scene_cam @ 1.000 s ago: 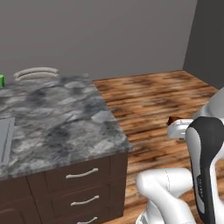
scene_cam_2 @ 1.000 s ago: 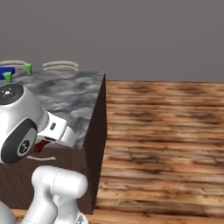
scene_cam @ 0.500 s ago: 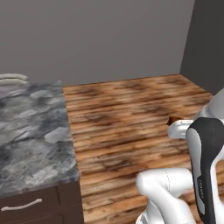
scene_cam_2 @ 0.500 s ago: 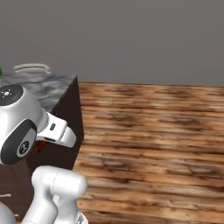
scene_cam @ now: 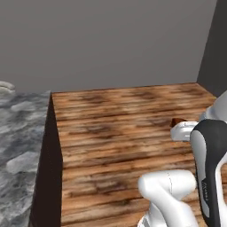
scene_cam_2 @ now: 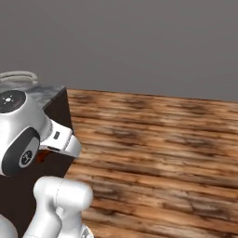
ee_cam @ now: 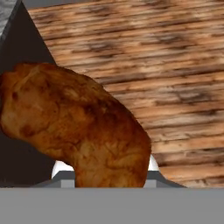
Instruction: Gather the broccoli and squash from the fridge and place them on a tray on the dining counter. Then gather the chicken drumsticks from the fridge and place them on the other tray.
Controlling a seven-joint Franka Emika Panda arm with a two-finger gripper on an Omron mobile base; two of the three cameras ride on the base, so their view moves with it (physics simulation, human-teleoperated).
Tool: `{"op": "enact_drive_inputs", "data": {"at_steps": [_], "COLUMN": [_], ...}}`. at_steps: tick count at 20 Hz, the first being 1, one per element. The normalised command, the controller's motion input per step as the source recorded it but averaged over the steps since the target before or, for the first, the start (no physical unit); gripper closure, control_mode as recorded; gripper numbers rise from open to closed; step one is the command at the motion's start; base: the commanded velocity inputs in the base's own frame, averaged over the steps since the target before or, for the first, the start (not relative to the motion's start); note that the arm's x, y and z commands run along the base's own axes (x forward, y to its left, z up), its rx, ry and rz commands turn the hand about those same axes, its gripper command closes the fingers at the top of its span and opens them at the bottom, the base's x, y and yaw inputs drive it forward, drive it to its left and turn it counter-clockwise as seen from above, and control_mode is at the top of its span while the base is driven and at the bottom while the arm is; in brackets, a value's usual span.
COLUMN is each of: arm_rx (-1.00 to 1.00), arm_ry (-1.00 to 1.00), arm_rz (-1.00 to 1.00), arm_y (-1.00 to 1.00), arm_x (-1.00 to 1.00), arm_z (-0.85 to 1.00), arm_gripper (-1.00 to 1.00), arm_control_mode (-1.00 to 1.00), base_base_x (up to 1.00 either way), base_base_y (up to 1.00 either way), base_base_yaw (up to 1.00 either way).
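Beside the dining counter (scene_cam: 22,133), whose end had slid leftward as my base drove, my gripper (ee_cam: 105,175) held a chicken drumstick (ee_cam: 78,127) in transit.

Even, flat light; soft render.

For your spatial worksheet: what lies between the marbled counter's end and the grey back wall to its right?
Bare wood-plank floor fills the stretch from the dining counter to the wall, as the left base view shows.
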Motion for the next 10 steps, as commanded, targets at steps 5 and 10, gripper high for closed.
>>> {"op": "enact_drive_inputs", "data": {"at_steps": [5, 10], "arm_rx": [0.00, 0.00], "arm_ry": [0.00, 0.00], "arm_rz": [0.00, 0.00], "arm_y": [0.00, 0.00], "arm_x": [0.00, 0.00], "arm_z": [0.00, 0.00], "arm_gripper": [1.00, 1.00], "arm_control_mode": [1.00, 1.00], "base_base_x": [0.93, 0.94], "base_base_y": [-0.37, -0.33], "base_base_yaw": [0.36, 0.38]}}
